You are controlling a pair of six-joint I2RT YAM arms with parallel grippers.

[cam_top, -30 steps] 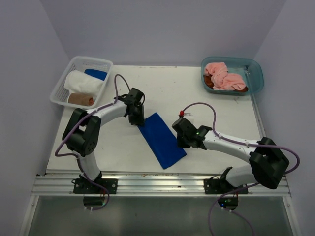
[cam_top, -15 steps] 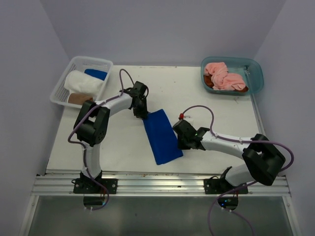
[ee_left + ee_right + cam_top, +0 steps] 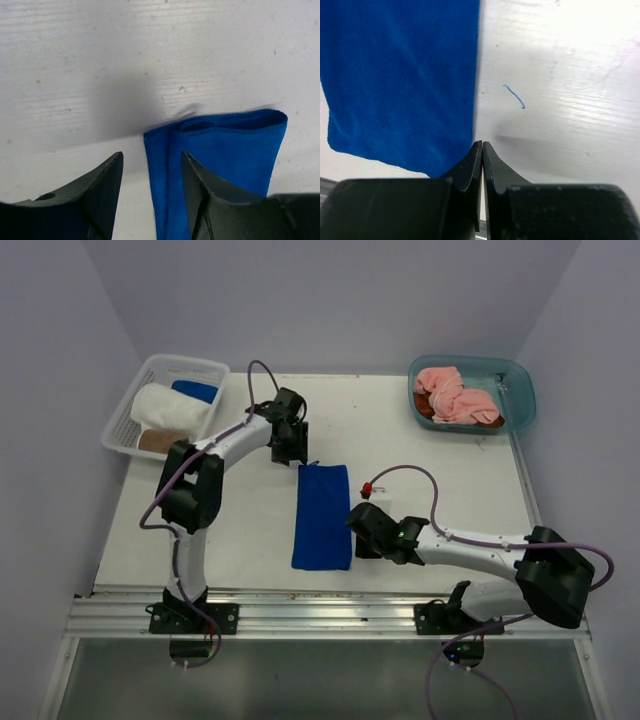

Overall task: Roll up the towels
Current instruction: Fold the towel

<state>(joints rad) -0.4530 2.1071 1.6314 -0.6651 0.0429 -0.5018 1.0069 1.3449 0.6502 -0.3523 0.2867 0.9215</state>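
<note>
folded blue towel (image 3: 322, 517) flat on tabletop (image 3: 440, 460), centre of top view. left end effector (image 3: 151, 159) open, empty, at towel's upper end. right end effector (image 3: 482, 146) closed, empty, just beside towel's lower right edge.

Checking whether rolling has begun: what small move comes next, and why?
Probably move the left end effector away from the far end of the blue towel, toward the near left, to start rolling: it lies flat as a folded strip, unrolled, and those open jaws sit over its far corner. The right end effector is shut beside it.
</note>
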